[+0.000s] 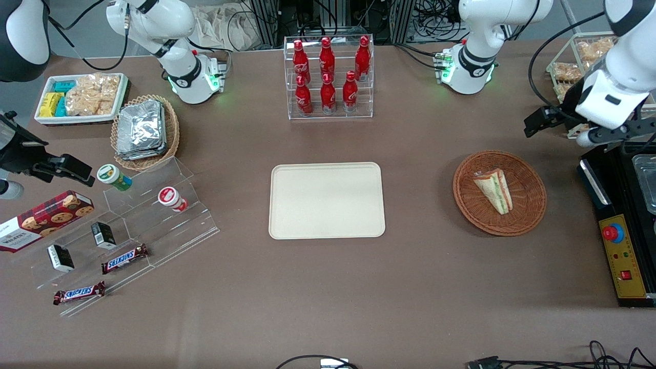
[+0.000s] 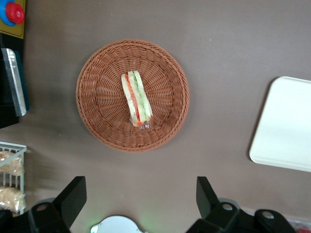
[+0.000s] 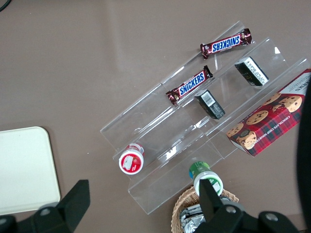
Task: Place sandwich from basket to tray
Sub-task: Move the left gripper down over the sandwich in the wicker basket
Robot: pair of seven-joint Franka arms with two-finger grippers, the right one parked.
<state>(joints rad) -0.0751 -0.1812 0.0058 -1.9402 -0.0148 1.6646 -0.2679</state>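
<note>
The tray (image 1: 327, 200) lies bare and well apart from the gripper (image 2: 141, 194), toward the parked arm's end, ready to receive. Nearer the gripper, the sandwich (image 2: 136, 98) rests on its side in the middle of the basket (image 2: 97, 97). The gripper hangs high above the table beside the basket, jaws spread wide, probably so they can straddle the wedge on descent.

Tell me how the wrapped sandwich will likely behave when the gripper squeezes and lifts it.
The sandwich looks soft, so it may squash. Its clear wrap could be slippery. It lies on its side in the basket, so rolling seems unlikely. The gripper hangs open above.
</note>
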